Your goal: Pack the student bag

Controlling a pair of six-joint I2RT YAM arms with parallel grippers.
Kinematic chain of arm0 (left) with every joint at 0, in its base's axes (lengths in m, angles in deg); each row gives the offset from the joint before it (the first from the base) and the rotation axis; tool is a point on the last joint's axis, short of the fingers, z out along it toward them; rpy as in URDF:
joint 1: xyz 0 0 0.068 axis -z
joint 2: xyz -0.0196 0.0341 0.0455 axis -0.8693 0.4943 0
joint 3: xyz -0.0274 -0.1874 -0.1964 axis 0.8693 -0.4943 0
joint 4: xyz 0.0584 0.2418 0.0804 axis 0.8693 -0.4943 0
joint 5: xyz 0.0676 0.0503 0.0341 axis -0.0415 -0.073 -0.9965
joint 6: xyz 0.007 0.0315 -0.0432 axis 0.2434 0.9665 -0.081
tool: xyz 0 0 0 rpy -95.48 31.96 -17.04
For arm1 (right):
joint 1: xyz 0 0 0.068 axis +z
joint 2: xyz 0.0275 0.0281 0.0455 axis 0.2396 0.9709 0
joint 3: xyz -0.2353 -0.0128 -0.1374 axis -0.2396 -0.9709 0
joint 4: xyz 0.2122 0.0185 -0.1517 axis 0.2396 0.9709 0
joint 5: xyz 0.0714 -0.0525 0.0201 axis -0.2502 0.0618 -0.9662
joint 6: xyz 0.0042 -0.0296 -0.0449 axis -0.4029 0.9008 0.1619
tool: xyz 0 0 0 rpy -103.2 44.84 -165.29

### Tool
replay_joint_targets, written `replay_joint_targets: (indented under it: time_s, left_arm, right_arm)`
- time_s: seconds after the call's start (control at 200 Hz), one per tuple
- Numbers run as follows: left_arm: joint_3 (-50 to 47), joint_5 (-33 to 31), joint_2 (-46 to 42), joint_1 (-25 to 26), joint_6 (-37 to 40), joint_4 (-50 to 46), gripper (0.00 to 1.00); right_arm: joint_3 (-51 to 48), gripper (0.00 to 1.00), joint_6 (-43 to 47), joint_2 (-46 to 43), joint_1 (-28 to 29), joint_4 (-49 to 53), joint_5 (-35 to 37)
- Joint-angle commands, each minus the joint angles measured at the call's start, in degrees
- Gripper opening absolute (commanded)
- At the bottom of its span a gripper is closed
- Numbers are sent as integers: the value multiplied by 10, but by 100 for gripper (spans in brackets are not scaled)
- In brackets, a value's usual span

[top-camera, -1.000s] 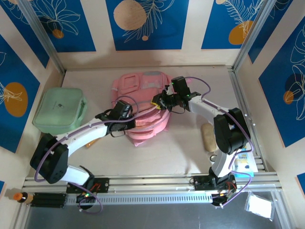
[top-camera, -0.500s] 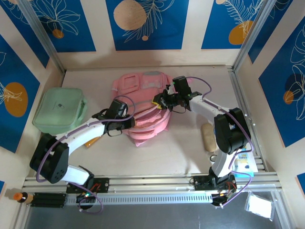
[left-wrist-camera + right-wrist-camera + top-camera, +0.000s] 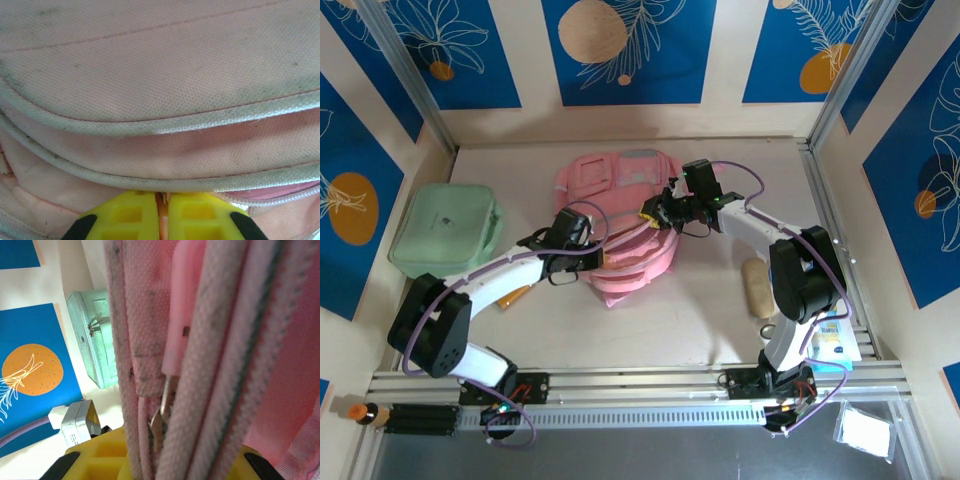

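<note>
Presently on hand, one item and its neighbours.

**Student bag** (image 3: 620, 178): pink fabric backpack, lying flat at the middle back of the worktop (image 3: 670, 325), pocket side up.
- Handling, by judgement: soft and limp, light for its bulk, cloth neither slippery nor fragile. It will sag and fold rather than lift as one piece.
- Best holds: the corded seam edges, the zip pull (image 3: 159, 416) or a strap. Flat panels offer nothing to pinch.
- Contents: none can be made out. The left wrist view shows stacked piped seams with a narrow slit of darker pink at the right. Whether that slit leads into the main compartment cannot be told.

**Left gripper** (image 3: 586, 256): at the bag's near-left edge, jaws pressed almost together on a thin pinkish strip at the lowest seam, probably bag material.

**Right gripper** (image 3: 656, 212): at the bag's right edge, jaws clasping a bundle of piped edges, the zip pull between them.

**Mint-green case** (image 3: 442, 228): well to the left of the bag, lid closed, contents hidden.

**Tan oblong object** (image 3: 757, 286): lies loose on the worktop, right of the bag, apart from it.
</note>
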Motion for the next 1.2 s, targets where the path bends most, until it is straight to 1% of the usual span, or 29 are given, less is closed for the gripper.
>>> replay_joint_targets:
  time_s: [0.0,0.045,0.115,0.17,0.31,0.44,0.505,0.565,0.64,0.74,0.8,0.865,1.01,1.07,1.14,1.165,1.195]
  left_arm:
    - [-1,-38,-4,-7,10,-21,0]
    - [1,-47,-6,-7,13,-30,0]
    - [2,-56,-10,-7,16,-38,0]
    - [5,-58,-14,-7,18,-45,0]
    - [17,-56,-31,-10,24,-57,0]
    - [28,-35,-46,-17,25,-64,0]
    - [26,10,-51,-19,34,-42,0]
    - [22,64,-51,-16,30,-1,0]
    - [27,107,-38,-9,9,37,0]
    - [52,109,-12,12,5,41,0]
    - [64,108,2,27,4,46,0]
    - [75,110,19,42,1,53,0]
    - [101,105,53,69,-1,60,0]
    - [103,85,59,73,-1,54,0]
    - [97,49,57,73,-4,39,0]
    - [94,38,56,73,-3,33,0]
    - [92,26,54,73,-1,25,0]
  right_arm:
    - [-8,17,11,-22,-11,-12,-12]
    - [-10,16,11,-23,-15,-12,-11]
    - [-10,11,17,-26,-21,-15,-12]
    - [-10,9,23,-29,-26,-17,-11]
    - [-18,8,42,-38,-47,-23,-3]
    - [-35,8,47,-44,-68,-35,-2]
    - [-41,8,39,-48,-68,-35,1]
    - [-39,11,30,-49,-57,-37,-6]
    - [-38,25,9,-55,-39,-33,1]
    - [-61,42,-31,-77,-19,-38,29]
    - [-84,48,-56,-99,-4,-36,65]
    - [-105,49,-81,-122,13,-25,107]
    - [-123,49,-101,-147,59,17,203]
    - [-124,50,-106,-147,69,26,227]
    - [-122,49,-107,-138,73,21,234]
    - [-119,48,-108,-134,73,25,234]
    - [-117,41,-109,-129,74,25,233]
